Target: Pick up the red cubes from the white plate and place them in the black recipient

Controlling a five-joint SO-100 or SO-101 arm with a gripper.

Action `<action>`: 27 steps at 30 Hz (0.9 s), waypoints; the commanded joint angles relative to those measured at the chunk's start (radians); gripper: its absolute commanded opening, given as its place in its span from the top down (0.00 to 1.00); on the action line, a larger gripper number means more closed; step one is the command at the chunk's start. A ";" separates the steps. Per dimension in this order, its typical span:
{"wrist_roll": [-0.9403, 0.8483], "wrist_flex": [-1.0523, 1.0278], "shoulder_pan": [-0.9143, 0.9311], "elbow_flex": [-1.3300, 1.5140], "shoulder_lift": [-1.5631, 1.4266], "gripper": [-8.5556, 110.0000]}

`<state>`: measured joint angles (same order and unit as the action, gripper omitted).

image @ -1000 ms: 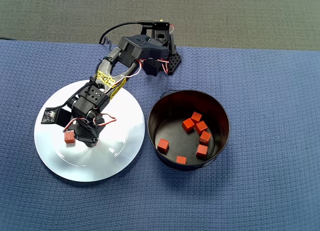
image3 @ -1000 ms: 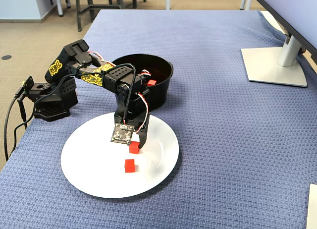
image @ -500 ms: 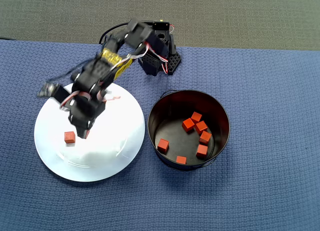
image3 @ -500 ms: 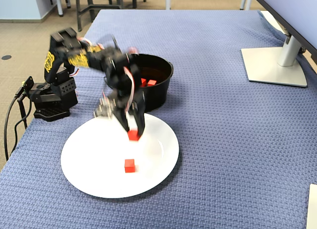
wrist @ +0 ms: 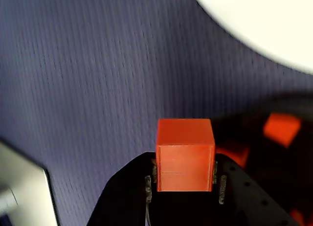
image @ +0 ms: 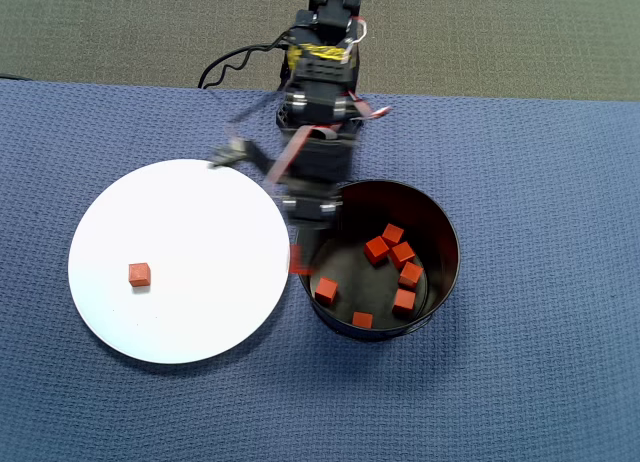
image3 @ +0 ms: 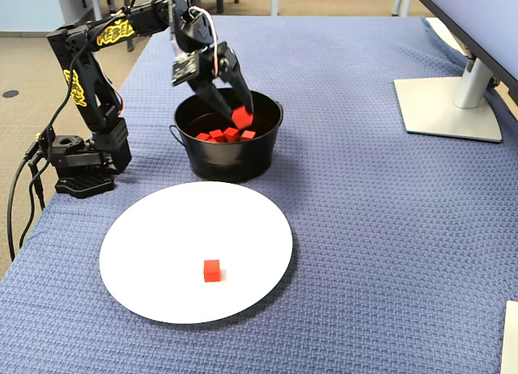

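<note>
Arm's up off its base at the far left in the fixed view, reaching right and tipping down at the wrist. Gripper (image3: 240,115) points down and right, raised in the air, fingers (wrist: 221,184) clamped on either side of a red cube (wrist: 185,155), nothing else touching it.

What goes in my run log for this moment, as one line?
gripper: shut on red cube | over black pot | white plate: one cube left
</note>
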<state>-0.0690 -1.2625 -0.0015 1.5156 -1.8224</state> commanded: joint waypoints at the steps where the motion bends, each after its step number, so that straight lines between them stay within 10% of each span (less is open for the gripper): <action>1: 0.058 0.071 -0.160 0.103 -0.127 0.93; 6: 0.009 0.052 -0.178 0.067 -0.091 0.65; 27: -0.752 -0.067 0.707 -0.377 0.572 0.71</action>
<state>-0.7317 -1.3070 0.6335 1.2625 -1.3116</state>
